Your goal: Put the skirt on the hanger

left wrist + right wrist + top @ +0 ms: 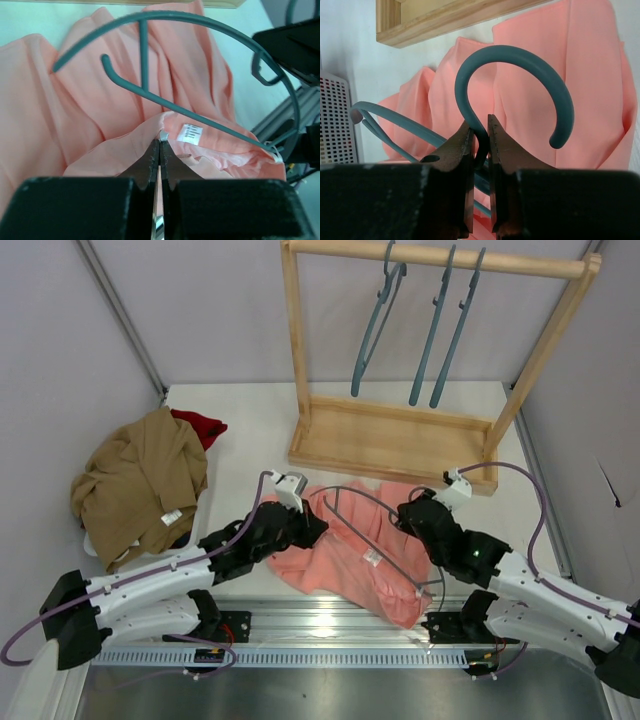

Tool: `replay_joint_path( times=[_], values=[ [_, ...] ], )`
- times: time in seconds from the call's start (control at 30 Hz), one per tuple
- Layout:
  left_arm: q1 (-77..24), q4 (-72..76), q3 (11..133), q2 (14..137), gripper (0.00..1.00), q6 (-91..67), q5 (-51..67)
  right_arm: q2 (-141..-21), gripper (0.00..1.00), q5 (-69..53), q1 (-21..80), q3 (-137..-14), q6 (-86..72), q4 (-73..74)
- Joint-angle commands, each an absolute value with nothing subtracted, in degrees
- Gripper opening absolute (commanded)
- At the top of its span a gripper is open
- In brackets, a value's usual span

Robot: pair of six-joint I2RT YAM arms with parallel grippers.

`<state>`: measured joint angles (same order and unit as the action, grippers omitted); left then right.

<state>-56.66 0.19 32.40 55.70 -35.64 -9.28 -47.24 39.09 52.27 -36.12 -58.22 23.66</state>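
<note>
We see the skirt [345,558] lying crumpled on the table [250,430], between the two arms and just in front of the base of the wooden rack [390,440]. It spreads from the left gripper [160,142] across to the near edge by the right arm's base. The left gripper's jaws are pressed together, and in its wrist view the tips pinch a raised fold of the skirt's edge, just beside the small white label [190,133]. The hanger [143,50] is held up over the pink cloth, its long curved side arching over the folds and its straight side running past the label. The right gripper [480,132] is clamped on the hanger where the hook meets the stem. The teal wire sits between the two fingers and the hook's open curl rises above them against the skirt. We cannot tell whether any part of the hanger is threaded inside the skirt. Three other hangers [432,330] hang from the rack's top rail, well apart from the grippers. At the left of the table sits a tan-brown garment [140,485], with a dark red garment [200,425] showing at its far edge, touching it.
</note>
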Motion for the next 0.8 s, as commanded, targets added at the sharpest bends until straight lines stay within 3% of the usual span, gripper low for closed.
replay_joint_path(
  times=[0.0, 0.3, 0.77],
  values=[
    [-56.43, -4.64, 37.43, 56.95, 0.05, -37.00, -16.33, -45.97, 0.00, 39.55, 52.56, -35.07, -57.83, 21.18],
    [-51.07, -9.67, 39.81, 59.41, 0.03, -35.86, -14.60, -34.19, 0.00, 38.32, 52.82, -30.41, -52.92, 17.84],
    [-50.62, -14.06, 46.58, 60.82, 0.04, -25.05, -12.74, -41.39, 0.00, 37.35, 55.02, -33.66, -55.98, 20.92]
  ],
)
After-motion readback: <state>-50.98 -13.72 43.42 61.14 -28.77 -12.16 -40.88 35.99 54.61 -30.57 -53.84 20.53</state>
